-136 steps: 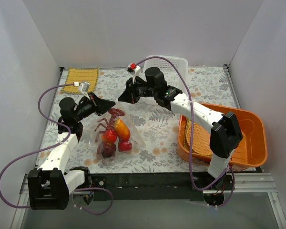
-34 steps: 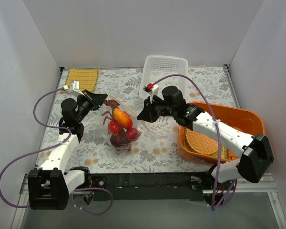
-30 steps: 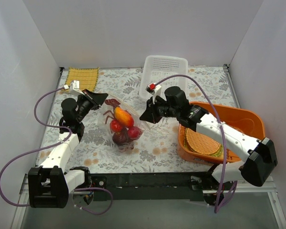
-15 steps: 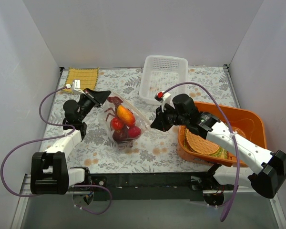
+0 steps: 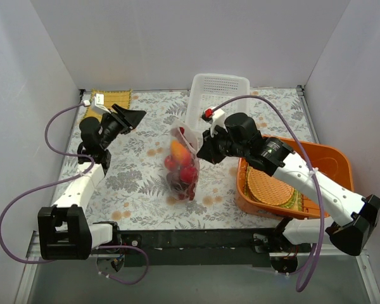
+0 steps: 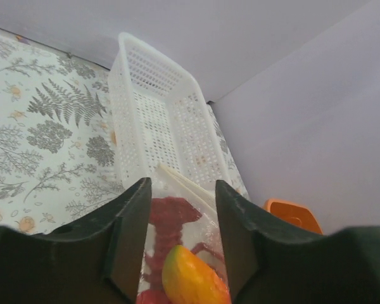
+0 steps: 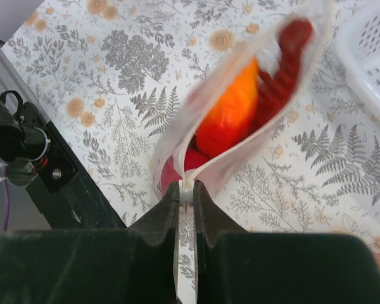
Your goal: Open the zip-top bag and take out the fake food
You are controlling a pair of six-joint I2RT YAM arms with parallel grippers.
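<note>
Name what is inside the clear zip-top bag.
An orange-yellow fruit, a red lobster and a red round fruit show through the zip-top bag. Anything beneath them is covered.

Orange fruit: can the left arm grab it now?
Not yet. The right end effector holds the bag by its rim, mouth gaping over the orange fruit, and the open left end effector points at it, the bag's clear wall between.

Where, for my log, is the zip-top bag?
Top view: zip-top bag at table centre, pinched by the right gripper, near the white basket.
</note>
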